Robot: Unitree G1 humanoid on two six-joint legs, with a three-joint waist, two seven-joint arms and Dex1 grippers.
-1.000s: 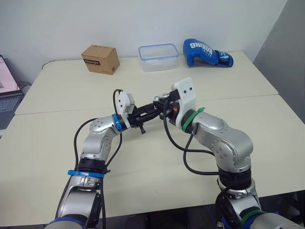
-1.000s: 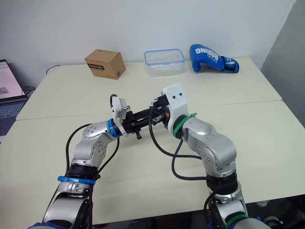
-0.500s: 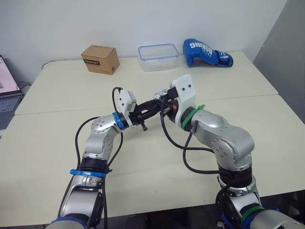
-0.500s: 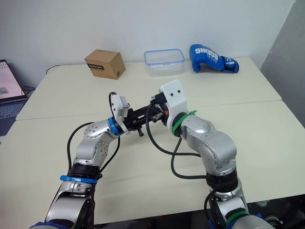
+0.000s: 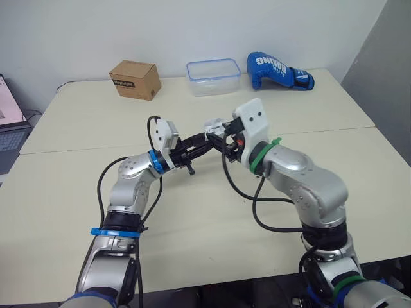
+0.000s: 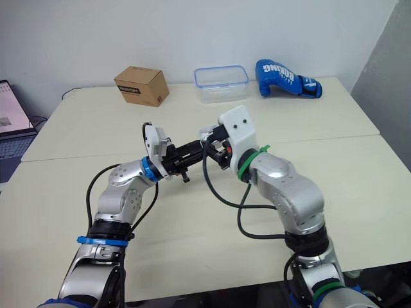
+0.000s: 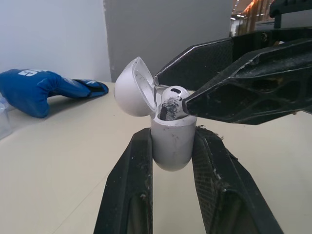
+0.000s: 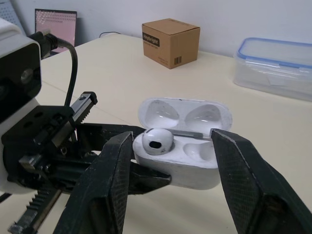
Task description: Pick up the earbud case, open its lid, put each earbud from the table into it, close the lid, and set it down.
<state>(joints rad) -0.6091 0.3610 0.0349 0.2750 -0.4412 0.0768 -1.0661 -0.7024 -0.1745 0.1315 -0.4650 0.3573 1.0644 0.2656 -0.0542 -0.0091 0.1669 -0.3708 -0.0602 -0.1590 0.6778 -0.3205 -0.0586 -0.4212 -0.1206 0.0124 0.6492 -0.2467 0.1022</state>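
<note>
Right, you had the left jaws clamped on the earbud case [image 7: 169, 141] above the table [image 5: 64, 179], lid [image 8: 183, 113] open, one earbud [image 8: 157, 141] seated in it, and the right jaws spread wide around it.

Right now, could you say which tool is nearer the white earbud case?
Left. The left tool clamps the white earbud case; the right tool hangs open, straddling the earbud seated in it.

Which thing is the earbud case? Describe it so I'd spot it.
Above the middle of the cream table, the left gripper pinches a small white earbud case. Unlike the box, tub and glove behind, it is rounded, lid flipped open, one earbud seated inside.
</note>
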